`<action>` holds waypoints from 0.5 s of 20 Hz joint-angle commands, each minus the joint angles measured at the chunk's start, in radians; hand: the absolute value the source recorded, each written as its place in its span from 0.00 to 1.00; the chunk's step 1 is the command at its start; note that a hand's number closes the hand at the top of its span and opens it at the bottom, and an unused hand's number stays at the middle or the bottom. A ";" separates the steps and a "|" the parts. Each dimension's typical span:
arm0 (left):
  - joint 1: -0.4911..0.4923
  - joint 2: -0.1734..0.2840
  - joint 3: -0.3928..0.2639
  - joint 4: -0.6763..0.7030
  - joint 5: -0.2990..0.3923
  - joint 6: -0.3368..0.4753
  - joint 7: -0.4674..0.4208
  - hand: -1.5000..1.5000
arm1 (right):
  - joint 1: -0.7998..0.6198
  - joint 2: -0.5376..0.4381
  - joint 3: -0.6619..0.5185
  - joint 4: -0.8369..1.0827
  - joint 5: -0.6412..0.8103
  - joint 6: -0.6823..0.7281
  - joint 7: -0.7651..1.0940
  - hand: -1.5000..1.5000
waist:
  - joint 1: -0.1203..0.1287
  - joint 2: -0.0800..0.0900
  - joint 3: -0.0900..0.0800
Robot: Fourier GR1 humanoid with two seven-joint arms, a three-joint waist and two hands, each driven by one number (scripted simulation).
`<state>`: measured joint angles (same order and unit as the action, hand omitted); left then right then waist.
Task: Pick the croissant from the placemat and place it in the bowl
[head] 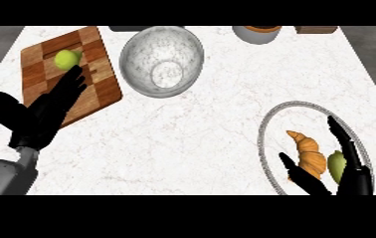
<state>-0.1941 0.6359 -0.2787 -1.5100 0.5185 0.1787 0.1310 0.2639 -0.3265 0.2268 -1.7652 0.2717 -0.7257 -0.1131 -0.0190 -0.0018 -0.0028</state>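
Golden-brown croissant [311, 155] lies on the round grey placemat [273, 127] between the spread thumb and fingers of the right hand [351, 162], so grasping is underway; next, closing, lifting and carrying to the bowl [161, 60] far left.

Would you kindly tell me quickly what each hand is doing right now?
Left hand: open, fingers straight, over the wooden board, holding nothing.
Right hand: open, thumb and fingers either side of the croissant, not closed on it.
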 commanded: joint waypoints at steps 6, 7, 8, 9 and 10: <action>0.013 -0.027 -0.006 0.035 -0.023 -0.031 -0.024 0.50 | 0.129 -0.131 0.006 -0.255 0.414 0.109 0.555 0.00 | 0.011 0.005 -0.007; -0.027 -0.005 0.011 0.042 -0.019 -0.045 0.001 0.50 | 0.120 -0.149 -0.010 -0.261 0.416 0.171 0.621 0.00 | 0.011 0.006 -0.005; -0.030 0.001 0.009 0.026 -0.004 -0.058 0.020 0.50 | 0.086 -0.153 0.010 -0.268 0.447 0.228 0.686 0.00 | 0.027 0.009 -0.007; -0.043 -0.014 0.005 0.047 -0.022 -0.043 0.005 0.50 | 0.095 -0.179 0.010 -0.314 0.459 0.287 0.744 0.00 | 0.015 0.009 -0.008; -0.087 -0.029 0.011 0.068 -0.013 -0.033 0.035 0.50 | 0.044 -0.206 -0.001 -0.314 0.441 0.365 0.798 0.00 | 0.017 0.014 -0.006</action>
<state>-0.2312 0.6217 -0.2720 -1.4717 0.5049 0.1451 0.1418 0.3480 -0.4698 0.2333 -2.0122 0.6547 -0.5369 0.4717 -0.0068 0.0054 -0.0084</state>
